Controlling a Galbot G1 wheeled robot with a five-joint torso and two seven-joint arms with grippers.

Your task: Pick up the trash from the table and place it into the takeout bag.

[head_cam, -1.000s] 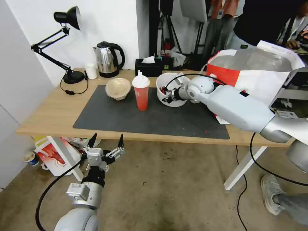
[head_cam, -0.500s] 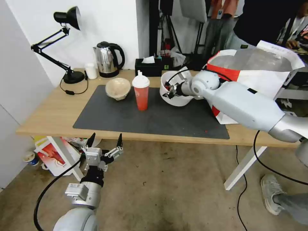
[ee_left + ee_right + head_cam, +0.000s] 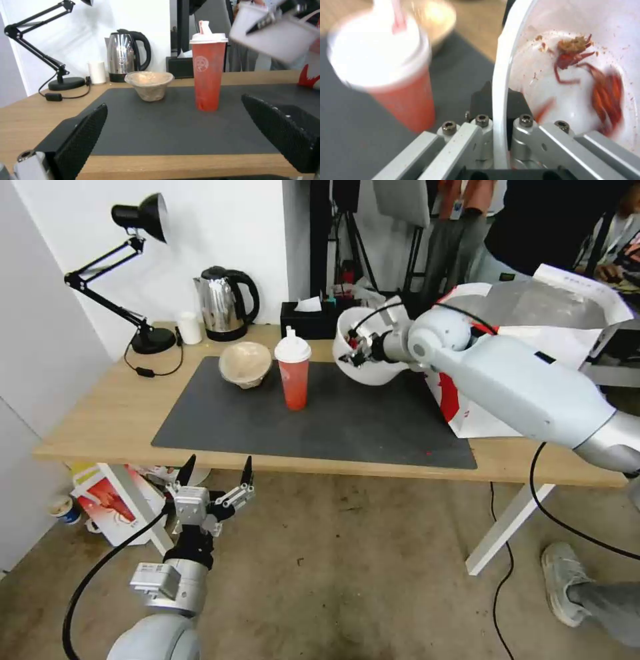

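White plastic bowl (image 3: 370, 355): wide, smooth, thin-walled; lifted clear of the mat and tilted, just beside the takeout bag.
Bowl contents (image 3: 586, 72): red shell scraps and orange smears, probably crayfish remains; blurred.
Right gripper (image 3: 351, 352): fingers pinched together on the bowl's rim, one inside the wall and one outside.
Left gripper (image 3: 215, 480): in front of the tabletop's front edge and above its height, its dark textured fingers (image 3: 83, 135) spread wide, holding nothing.
Red drink cup (image 3: 293, 370): tall, tapered, white domed lid, upright on the mat.
Beige paper bowl (image 3: 245, 363): fibrous, upright, just beside the cup.
Takeout bag (image 3: 533, 340): boxy, white and red, mouth open, silvery foil lining.
Tabletop (image 3: 107, 420): light wood under a dark grey mat (image 3: 320, 427).
Room: black desk lamp (image 3: 133, 220), steel kettle (image 3: 223, 303), white wall.
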